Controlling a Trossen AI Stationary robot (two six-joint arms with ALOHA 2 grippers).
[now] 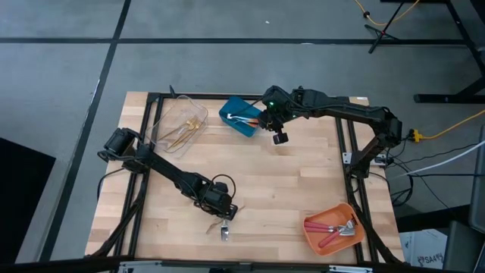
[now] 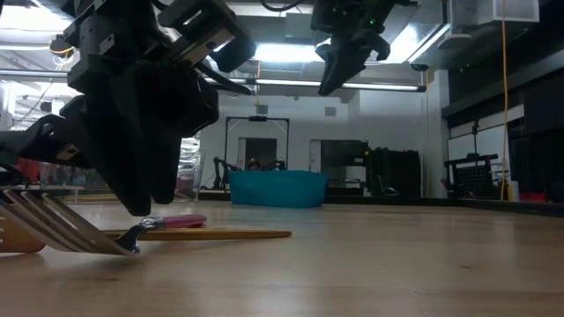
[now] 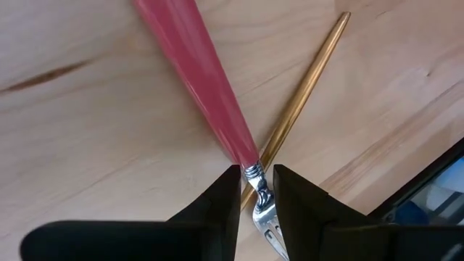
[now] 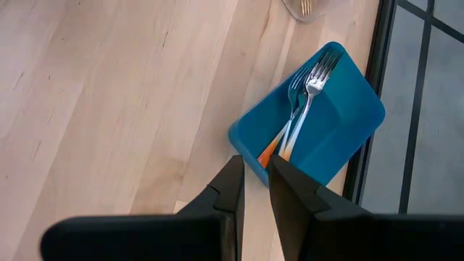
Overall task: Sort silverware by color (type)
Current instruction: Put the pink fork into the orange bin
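Red-handled fork's [image 3: 217, 94] silver neck between left claw's [image 3: 257, 199] fingertips.

Two dark jointed arms, black angular gripper fingers [image 3: 217, 210], green light on right arm

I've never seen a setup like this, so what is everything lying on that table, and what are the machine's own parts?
Blue bin: one, far edge, holding orange-handled forks.
Clear bin: one, far left, holding gold utensils.
Orange bin: one, near right corner, holding red-handled utensils.
Red-handled fork: one, near edge, crossing a gold utensil.
Table: one, light wood.
Left gripper: fingers either side of the red-handled fork's neck.
Right gripper: empty, above the blue bin's edge.
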